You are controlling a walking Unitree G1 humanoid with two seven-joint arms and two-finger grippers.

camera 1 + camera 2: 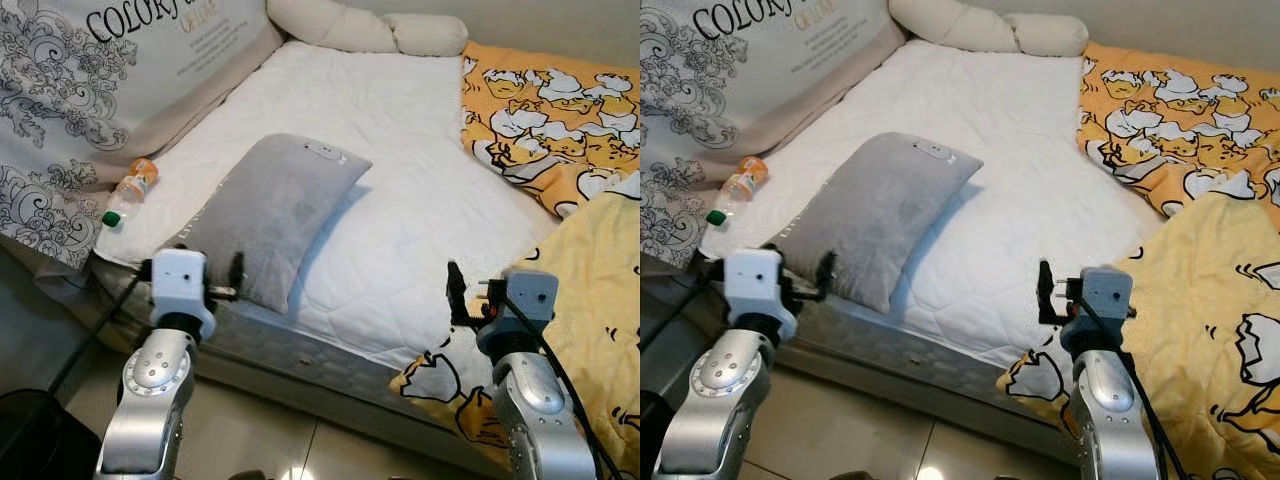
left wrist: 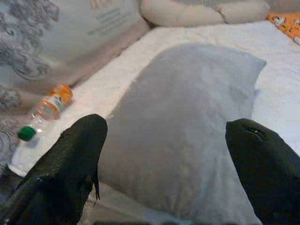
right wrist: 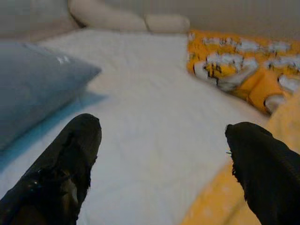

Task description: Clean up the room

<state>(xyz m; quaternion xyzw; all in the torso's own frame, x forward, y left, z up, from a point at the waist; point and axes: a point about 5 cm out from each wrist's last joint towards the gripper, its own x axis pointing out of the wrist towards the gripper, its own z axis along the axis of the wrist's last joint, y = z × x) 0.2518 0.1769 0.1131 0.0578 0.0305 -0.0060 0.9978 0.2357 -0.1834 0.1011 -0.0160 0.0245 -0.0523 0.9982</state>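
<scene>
Two silver arms rise from the near edge of the bed, the left gripper (image 2: 164, 140) and the right gripper (image 3: 161, 140) both spread wide with nothing between their black fingers.

Just past the left gripper lies the grey pillow (image 1: 275, 215), a soft plush oblong with a small white label near its far end. It rests at a slant on the white quilted mattress (image 1: 400, 150), its near corner hanging slightly over the bed's front edge, almost touching the left gripper's fingers; whether they actually touch it I cannot tell. The right gripper is well apart from the pillow, off to the pillow's right, hovering over bare mattress beside a yellow blanket (image 1: 590, 300) printed with white cartoon figures.

To the pillow's left, near the mattress edge, lies a small clear bottle (image 1: 128, 190) on its side, with an orange label and a green cap pointing toward the front of the bed. Beyond the bottle, a large cushion (image 1: 100, 80) with grey scrollwork and printed lettering leans along the bed's side; its top is cut off, so the words read only in part. Behind the pillow, at the head of the bed, sits a long cream bolster (image 1: 365, 28). The blanket runs out of view on the right.
</scene>
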